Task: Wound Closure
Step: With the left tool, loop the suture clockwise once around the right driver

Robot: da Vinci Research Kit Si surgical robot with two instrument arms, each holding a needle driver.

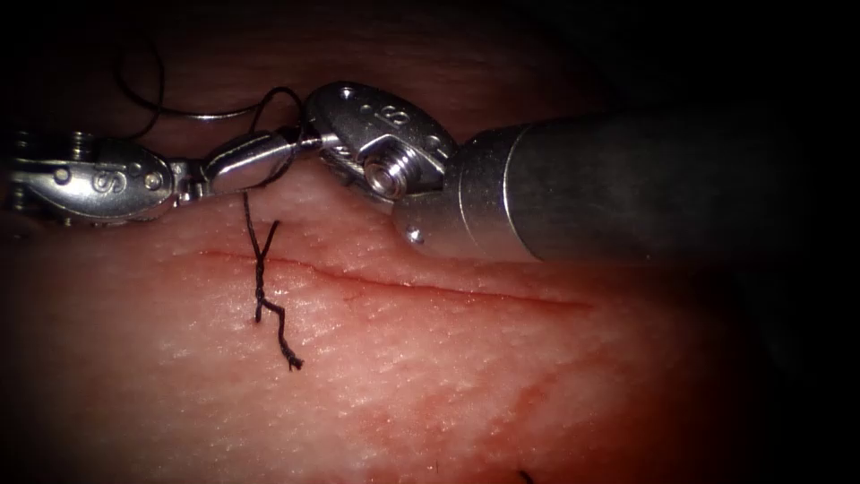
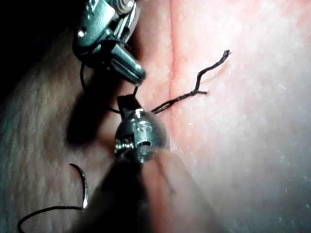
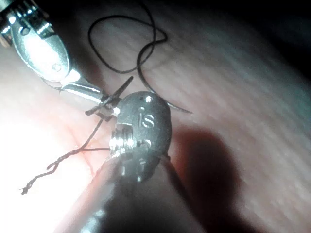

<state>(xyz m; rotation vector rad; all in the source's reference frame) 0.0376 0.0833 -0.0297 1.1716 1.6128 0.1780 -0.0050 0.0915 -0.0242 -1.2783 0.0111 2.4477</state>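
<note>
The cut point(image 1: 430, 289) runs across the tissue point(image 1: 448, 376). Near its left end sits a stitch point(image 1: 260, 300), and a twisted tail of thread point(image 1: 287, 348) lies on the near side. From the stitch a strand rises to the two tool tips, which meet just beyond the cut. My left tool point(image 1: 288, 148) point(image 2: 127, 102) is shut on the thread. The right tool point(image 1: 313, 141) point(image 3: 108, 106) has the thread looped around its jaws. Neither tool holds the curved needle point(image 2: 83, 187) point(image 3: 141, 73), which lies on the tissue on the far side of the cut.
A slack loop of thread point(image 1: 152, 99) lies on the far tissue above the left tool. The right tool's thick shaft point(image 1: 645, 188) hangs over the right half of the cut. Red fluid point(image 1: 502, 421) stains the near tissue.
</note>
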